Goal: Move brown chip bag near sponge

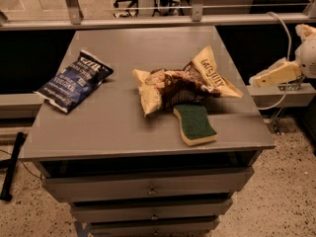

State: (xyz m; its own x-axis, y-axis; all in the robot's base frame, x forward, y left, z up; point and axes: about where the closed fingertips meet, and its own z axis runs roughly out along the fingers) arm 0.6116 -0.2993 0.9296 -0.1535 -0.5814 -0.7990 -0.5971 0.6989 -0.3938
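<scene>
The brown chip bag [185,83] lies crumpled on the grey table [113,127], right of centre, dark brown in the middle with cream ends and lettering. The sponge [194,123], green top over pale yellow foam, lies just in front of it, its far end touching or tucked under the bag's edge. My gripper [261,78] is off the table's right edge, pale cream, clear of the bag and holding nothing.
A dark blue chip bag [74,79] lies at the table's left. Drawers [148,189] run below the front edge. A rail [148,19] and posts stand behind the table. A cable [284,33] hangs at the right.
</scene>
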